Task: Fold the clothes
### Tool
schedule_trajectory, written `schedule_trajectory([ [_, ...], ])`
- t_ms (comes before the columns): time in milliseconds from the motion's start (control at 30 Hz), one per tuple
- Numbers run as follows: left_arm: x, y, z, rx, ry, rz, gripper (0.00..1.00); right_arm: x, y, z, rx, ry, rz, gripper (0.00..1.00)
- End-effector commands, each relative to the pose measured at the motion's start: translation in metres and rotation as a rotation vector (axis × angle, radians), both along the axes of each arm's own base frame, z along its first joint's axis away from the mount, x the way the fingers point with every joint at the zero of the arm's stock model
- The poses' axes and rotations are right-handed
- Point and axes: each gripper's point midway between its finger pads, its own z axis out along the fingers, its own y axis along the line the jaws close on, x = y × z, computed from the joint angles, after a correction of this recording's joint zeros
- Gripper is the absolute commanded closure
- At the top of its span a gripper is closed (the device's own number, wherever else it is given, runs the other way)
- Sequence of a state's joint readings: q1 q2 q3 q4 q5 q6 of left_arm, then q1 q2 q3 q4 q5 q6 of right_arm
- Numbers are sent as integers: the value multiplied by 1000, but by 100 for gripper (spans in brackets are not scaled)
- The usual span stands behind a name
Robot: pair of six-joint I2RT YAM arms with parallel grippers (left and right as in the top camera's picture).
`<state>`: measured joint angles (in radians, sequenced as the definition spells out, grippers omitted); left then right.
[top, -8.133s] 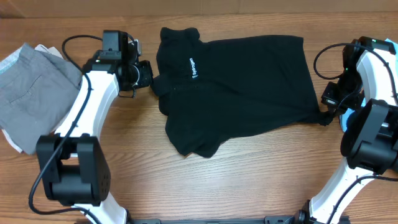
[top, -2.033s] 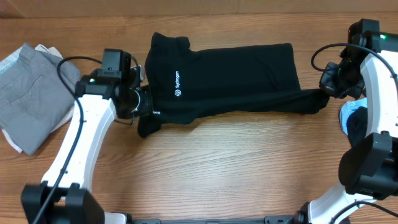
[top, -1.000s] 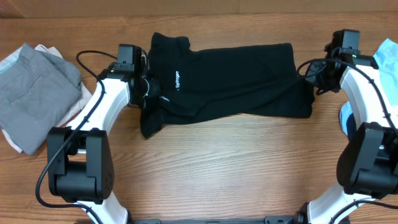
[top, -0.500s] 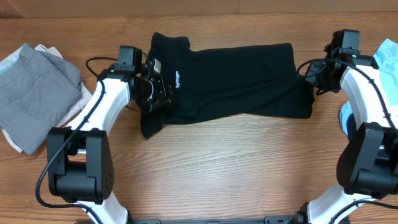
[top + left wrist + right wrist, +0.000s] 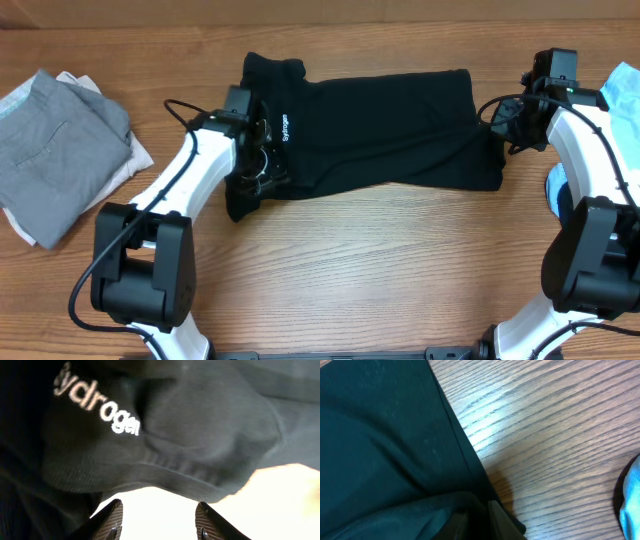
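The black garment (image 5: 380,125) lies across the far middle of the table, folded into a long band, with its white logo (image 5: 283,128) near the left end. My left gripper (image 5: 263,166) hovers over that left end; in the left wrist view it (image 5: 160,522) is open and empty, with the logo (image 5: 97,405) and a cloth edge (image 5: 200,435) just ahead of the fingertips (image 5: 112,519). My right gripper (image 5: 497,127) is at the garment's right end. In the right wrist view it (image 5: 479,521) is shut on a fold of the black cloth (image 5: 385,445).
A folded grey garment (image 5: 55,135) on white cloth lies at the far left. A blue item (image 5: 556,192) lies by the right arm and shows at the right wrist view's edge (image 5: 631,495). A pale blue item (image 5: 625,88) sits at the far right. Bare wood fills the front.
My left gripper has moved right and a little nearer, over the garment's left end, with open jaws. The right arm and the garment have held still for the last second.
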<state>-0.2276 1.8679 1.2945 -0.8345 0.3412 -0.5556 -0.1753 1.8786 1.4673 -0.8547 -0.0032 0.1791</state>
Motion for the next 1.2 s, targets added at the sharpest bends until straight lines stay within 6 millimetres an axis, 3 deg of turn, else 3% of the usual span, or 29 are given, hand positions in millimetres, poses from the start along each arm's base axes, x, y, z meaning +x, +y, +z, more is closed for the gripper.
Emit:
schedule_trajectory([
  [0,7,20,-11,150,-9,123,45,0,-1,6,-3,-17,2,84],
  [267,26,23,-12,176,-84,137,57,-1,0,6,-2,-13,2,81],
  [400,32,21,-15,170,-103,140,76,-2,0,6,-1,-10,2,82],
  [467,40,19,-13,160,-132,142,92,-2,0,6,-1,-10,2,82],
  [533,51,16,-9,123,-175,149,96,-2,0,6,-1,-10,2,82],
  [733,80,19,12,-104,-236,192,96,-1,-1,6,-3,-12,2,82],
  [900,111,43,41,-299,-334,252,96,0,-1,6,-5,-19,1,82],
  [967,124,54,48,-299,-395,270,96,0,-1,6,-5,-18,1,82],
  [1100,131,66,44,-225,-423,304,94,-2,-1,4,-4,-10,1,82],
  [1133,131,66,44,-215,-426,304,65,-3,-1,1,-4,-8,1,82],
  [1167,131,65,44,-218,-425,302,51,-4,0,0,-3,-5,1,82],
])
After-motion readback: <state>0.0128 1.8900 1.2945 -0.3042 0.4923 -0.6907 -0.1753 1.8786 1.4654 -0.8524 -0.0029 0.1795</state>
